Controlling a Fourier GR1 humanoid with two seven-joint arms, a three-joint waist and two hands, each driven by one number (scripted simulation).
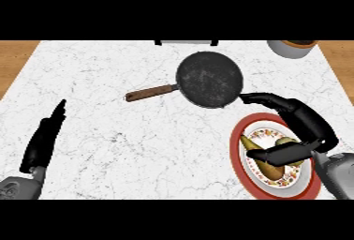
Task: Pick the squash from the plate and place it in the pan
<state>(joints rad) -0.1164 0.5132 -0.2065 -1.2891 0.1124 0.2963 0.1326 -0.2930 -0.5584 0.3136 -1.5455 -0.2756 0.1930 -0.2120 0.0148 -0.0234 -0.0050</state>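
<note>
Head view: the squash (pixel 266 165) lies on the red-rimmed plate (pixel 240 161) at the desk's (pixel 138 140) right. The right hand (pixel 301 124) arches over it, thumb across the squash, fingers outstretched toward the pan (pixel 210 78), unclenched. The left hand (pixel 43 140) rests released at the left edge.

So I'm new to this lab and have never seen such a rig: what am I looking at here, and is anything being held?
This is the view from the robot's head, looking steeply down at a marble counter. The right robot hand hangs over a red-rimmed plate, thumb across the yellow squash, not yet clearly gripping it. The left robot hand rests open at the left. A black pan with a brown handle lies beyond the plate. A grey pot sits at the top right corner.
</note>
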